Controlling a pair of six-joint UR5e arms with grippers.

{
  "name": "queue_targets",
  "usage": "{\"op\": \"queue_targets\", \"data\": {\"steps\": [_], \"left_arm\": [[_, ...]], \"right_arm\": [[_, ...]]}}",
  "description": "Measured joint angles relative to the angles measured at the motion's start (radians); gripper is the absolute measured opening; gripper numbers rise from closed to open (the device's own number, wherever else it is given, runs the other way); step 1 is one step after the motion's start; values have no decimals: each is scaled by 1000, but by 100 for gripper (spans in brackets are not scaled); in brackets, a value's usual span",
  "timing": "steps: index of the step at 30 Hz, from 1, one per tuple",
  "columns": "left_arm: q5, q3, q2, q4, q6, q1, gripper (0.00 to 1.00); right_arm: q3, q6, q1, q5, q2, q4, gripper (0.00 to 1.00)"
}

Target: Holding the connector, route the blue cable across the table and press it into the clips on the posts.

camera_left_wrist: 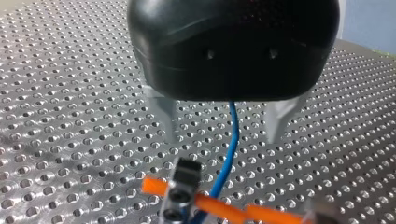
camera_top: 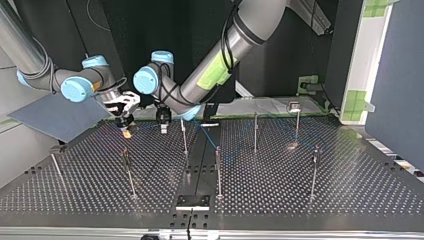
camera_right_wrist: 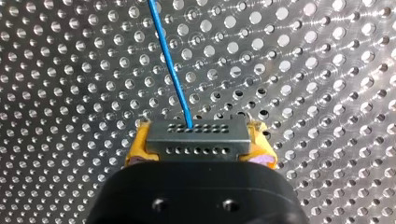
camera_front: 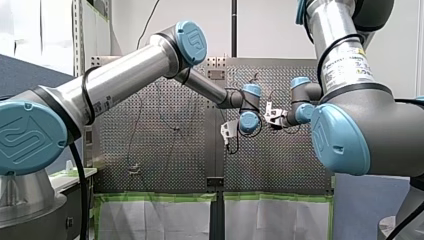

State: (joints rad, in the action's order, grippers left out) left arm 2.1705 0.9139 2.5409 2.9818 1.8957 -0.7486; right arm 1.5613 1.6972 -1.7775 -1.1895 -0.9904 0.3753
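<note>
Right wrist view has the connector clamped between the yellow pads of my right gripper, its blue cable running straight ahead over the table. Left wrist view shows my left gripper with its metal fingers spread apart, gripping nothing. The cable passes loosely between them and drops to a clip just ahead, though whether it is seated there I cannot tell (the clip's mouth is partly hidden). In the top view both grippers hang close together near the table's far edge, with several posts standing across the table nearer the camera. The step in hand looks like seating the cable in this clip. To do it well, I judge the right gripper should hold the connector firm and draw the cable only lightly taut, lined up over the clip's slot, while the left gripper straddles the cable and presses down just beside the clip. Too hard a pull could bend a thin post or drag the connector from the pads.
</note>
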Motion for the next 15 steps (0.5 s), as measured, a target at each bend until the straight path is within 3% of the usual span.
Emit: {"op": "queue_targets", "data": {"steps": [1, 2, 4, 10, 15], "left_arm": [[-5, 0, 0, 0, 0, 1, 32], [-12, -1, 0, -1, 0, 2, 32], [-21, -1, 0, -1, 4, 2, 2], [-23, -3, -1, 14, 26, 2, 0], [-1, -8, -3, 39, 34, 0, 0]], "right_arm": [[0, 0, 0, 1, 0, 0, 0], [0, 1, 0, 2, 0, -1, 0], [0, 1, 1, 3, 0, -3, 0], [-6, 1, 1, 3, -1, -12, 0], [-33, -4, 1, 4, -1, -46, 0]]}}
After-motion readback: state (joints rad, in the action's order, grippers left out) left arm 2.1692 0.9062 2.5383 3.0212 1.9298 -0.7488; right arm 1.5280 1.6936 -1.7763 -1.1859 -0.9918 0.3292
